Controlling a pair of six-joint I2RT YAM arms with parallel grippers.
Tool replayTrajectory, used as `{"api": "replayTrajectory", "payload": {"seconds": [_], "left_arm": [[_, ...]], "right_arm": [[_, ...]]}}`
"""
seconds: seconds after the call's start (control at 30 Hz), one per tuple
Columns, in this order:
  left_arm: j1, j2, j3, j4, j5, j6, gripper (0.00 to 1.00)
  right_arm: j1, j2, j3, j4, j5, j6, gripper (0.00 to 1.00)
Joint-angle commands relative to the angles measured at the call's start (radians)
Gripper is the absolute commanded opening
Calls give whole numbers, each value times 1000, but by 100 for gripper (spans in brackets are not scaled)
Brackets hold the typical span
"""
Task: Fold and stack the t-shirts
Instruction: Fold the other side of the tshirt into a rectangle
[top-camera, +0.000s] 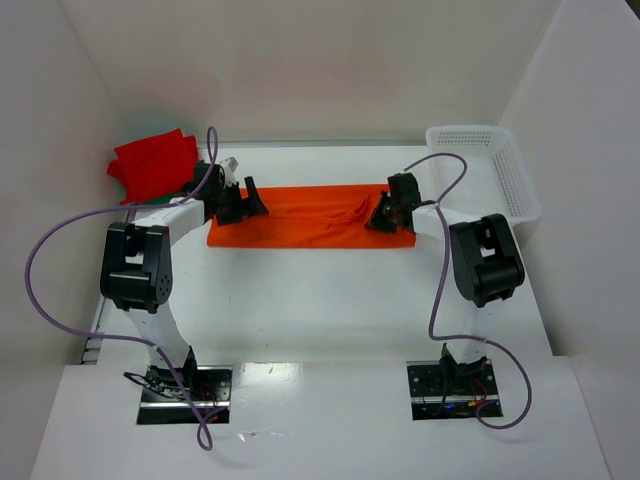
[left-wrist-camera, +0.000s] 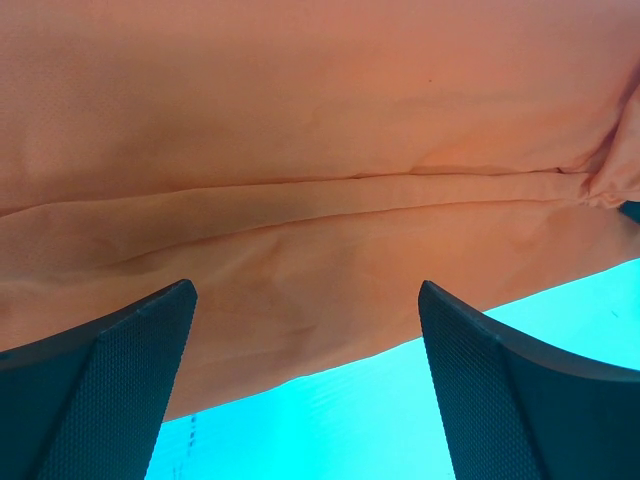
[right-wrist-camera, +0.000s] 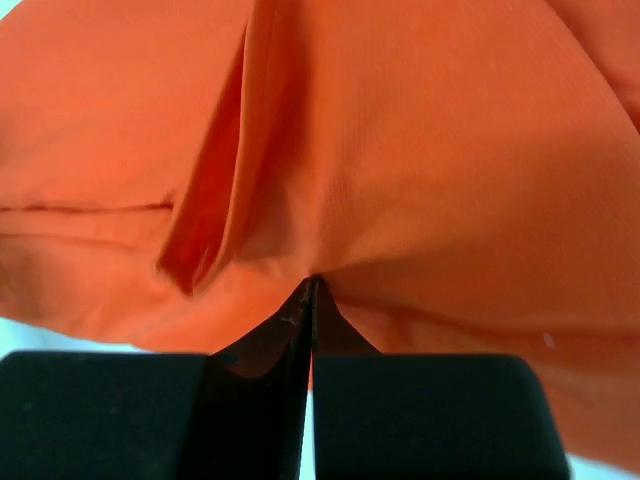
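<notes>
Likely handles as light, limp shirt (top-camera: 310, 228), wanting edge pinches: fold clamped between right gripper (right-wrist-camera: 312, 290) jaws, hem lying between spread left gripper (left-wrist-camera: 305, 300) jaws.

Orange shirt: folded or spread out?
Partly folded: the orange shirt lies as a long narrow band, a lengthwise crease showing in the left wrist view. The right gripper pinches its end.

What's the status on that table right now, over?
Left tool open over left end of orange cloth t-shirt. Right tool shut on its fabric, right end. Red folded t-shirt and white plastic basket off to the sides.
</notes>
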Motion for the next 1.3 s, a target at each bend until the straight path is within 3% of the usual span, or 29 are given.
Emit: {"api": "replayTrajectory", "payload": {"seconds": [0.0, 0.43, 0.8, 0.87, 0.97, 1.0, 1.03, 1.13, 1.2, 1.23, 1.27], "left_arm": [[-1, -32, 34, 2, -9, 37, 100], [10, 28, 61, -8, -9, 46, 100], [10, 37, 92, -52, -32, 27, 100], [10, 37, 107, -83, -86, -29, 100], [10, 17, 118, -81, -190, -136, 100], [10, 3, 118, -66, -190, -137, 100], [10, 3, 118, -52, -173, -96, 100], [10, -18, 118, -9, -108, 35, 100], [10, -18, 156, 5, -39, 246, 100], [10, -18, 156, 5, -38, 247, 100], [10, -7, 176, -6, -5, 388, 100]], "right_arm": [[23, 61, 115, 10, -17, -24, 4], [32, 296, 397, -2, -52, 6, 4], [32, 371, 523, -7, -75, 16, 12], [32, 359, 544, -36, -52, -26, 23], [20, 284, 557, -91, 45, -92, 58], [20, 262, 566, -103, 64, -92, 65], [9, 214, 557, -112, 78, -104, 75], [-17, 132, 503, -113, 78, -127, 87], [-17, 31, 451, -103, 78, -136, 100], [-17, 31, 433, -103, 78, -136, 100], [-26, -12, 414, -103, 78, -136, 100]]}}
